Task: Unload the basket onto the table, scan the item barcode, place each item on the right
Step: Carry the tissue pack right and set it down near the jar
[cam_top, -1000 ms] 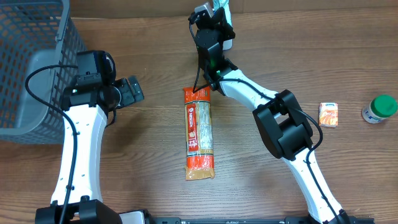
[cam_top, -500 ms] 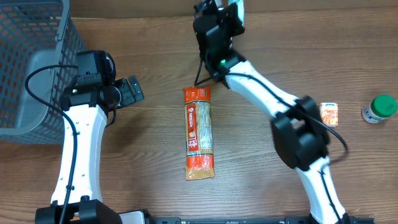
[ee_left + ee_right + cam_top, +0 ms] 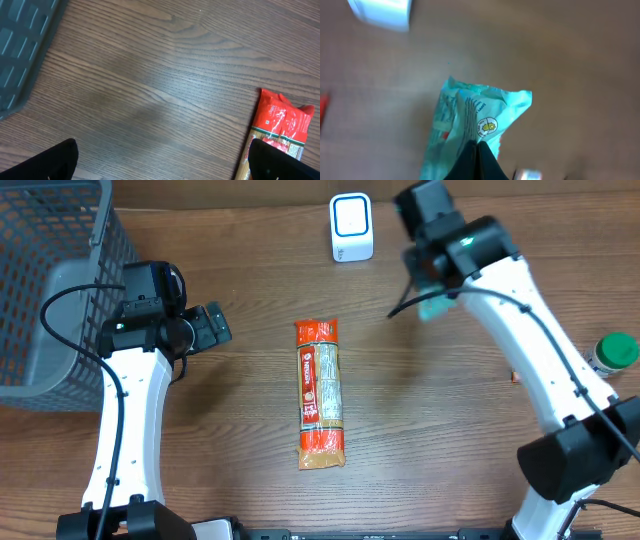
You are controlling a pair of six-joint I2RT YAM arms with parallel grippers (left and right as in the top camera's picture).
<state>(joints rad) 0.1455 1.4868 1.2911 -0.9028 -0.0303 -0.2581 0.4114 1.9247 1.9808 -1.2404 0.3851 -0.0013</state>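
My right gripper (image 3: 477,152) is shut on a teal packet (image 3: 470,115), pinching its lower part; the packet hangs above the wood. From overhead, that teal packet (image 3: 432,306) peeks out under the right arm, to the right of and nearer than the white scanner (image 3: 351,227). The scanner (image 3: 380,12) shows as a blur at the top left of the right wrist view. My left gripper (image 3: 210,327) is open and holds nothing. Its fingertips (image 3: 55,160) hover over bare wood, left of a red and tan pasta packet (image 3: 280,125).
The pasta packet (image 3: 320,393) lies lengthwise mid-table. A grey mesh basket (image 3: 50,280) stands at the far left. A green-lidded bottle (image 3: 610,354) stands at the right edge. A small orange box (image 3: 514,377) is almost hidden behind the right arm.
The right arm has swung from over the scanner out to the right, carrying the teal packet with it; the scanner is now uncovered. The left arm has not moved.
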